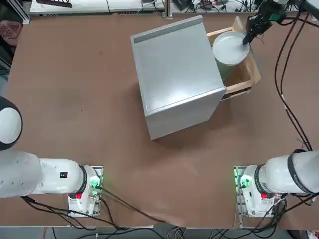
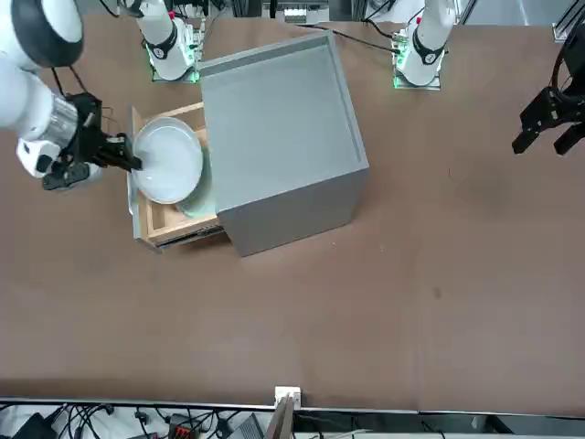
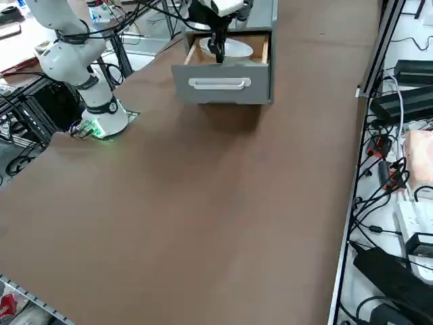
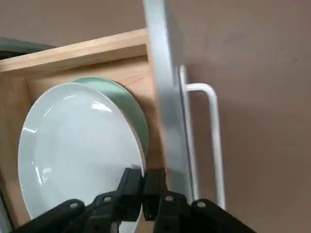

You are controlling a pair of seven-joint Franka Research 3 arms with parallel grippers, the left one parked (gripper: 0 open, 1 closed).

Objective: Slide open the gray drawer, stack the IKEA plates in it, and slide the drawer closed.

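From my seat, closest to the wrist camera, I had the right gripper (image 4: 143,187) with its black fingers (image 4: 130,190) pinched tight on the rim of the white-gray round shallow plate (image 4: 77,145), carrying it over the pulled-out tray. Just beneath that plate, offset toward the front panel, the pale mint green round plate (image 4: 133,109) lay on the floor of the gray drawer, the light bare-wood tray (image 4: 73,51) with its gray front (image 4: 167,97) and a thin white bar handle (image 4: 214,126). I judged I was in the stacking step: drawer open, one plate down, the second held above it and not yet released. Further out, in the overhead view, the tray stuck out from the large plain gray box-shaped cabinet (image 1: 174,74) on the brown table (image 1: 75,99). The next move, as I read it, called for centring the held plate over the green one, lowering, then letting go before pushing the front panel shut.
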